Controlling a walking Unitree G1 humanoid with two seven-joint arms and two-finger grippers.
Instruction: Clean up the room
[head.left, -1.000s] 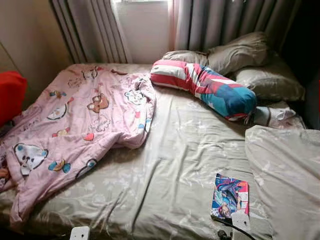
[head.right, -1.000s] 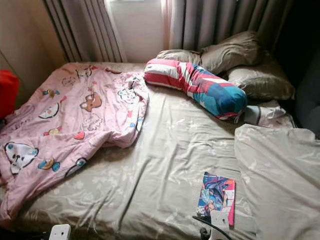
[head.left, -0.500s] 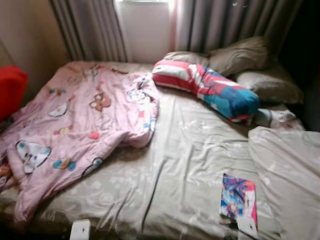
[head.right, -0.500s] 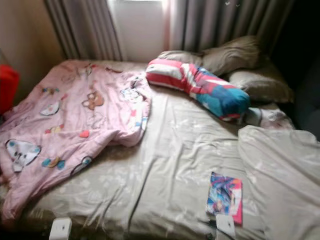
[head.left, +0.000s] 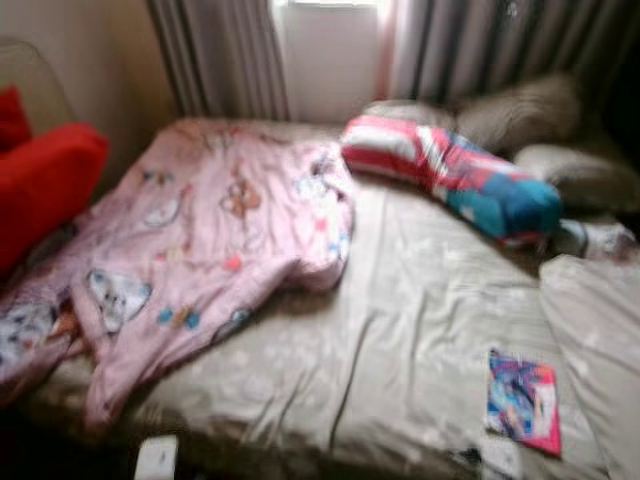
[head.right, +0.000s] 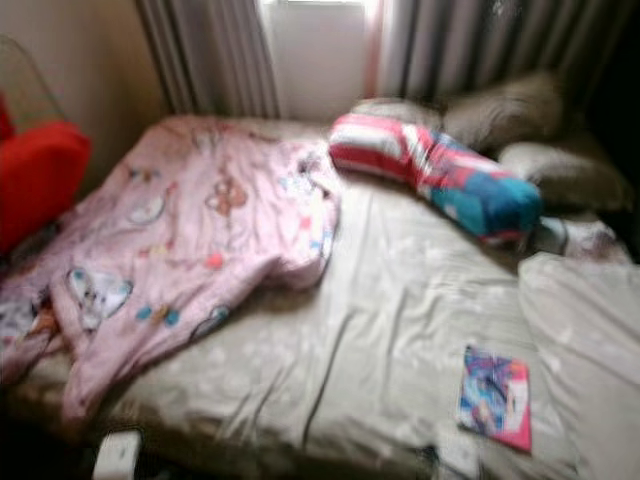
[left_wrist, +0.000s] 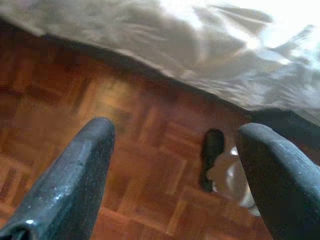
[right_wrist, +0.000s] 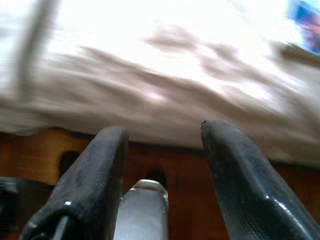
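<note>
A crumpled pink cartoon blanket (head.left: 200, 230) covers the left half of the bed (head.left: 400, 300). A red, white and blue striped bolster (head.left: 450, 180) lies across the head end, in front of grey pillows (head.left: 520, 110). A colourful book (head.left: 522, 400) lies flat near the bed's front right edge. My left gripper (left_wrist: 177, 135) hangs open over the wooden floor by the bed's edge. My right gripper (right_wrist: 164, 130) is open and empty, facing the side of the mattress.
A red chair (head.left: 40, 185) stands left of the bed. A grey duvet (head.left: 600, 330) is heaped at the right. A white part of my left arm shows low at the bed's front. On the parquet near the left gripper lie a dark object (left_wrist: 212, 155) and something clear (left_wrist: 240, 180).
The camera has swung left: the bed and everything on it sits further right in the picture, more of the red chair shows, and the picture is blurred. Nothing on the bed has moved.
</note>
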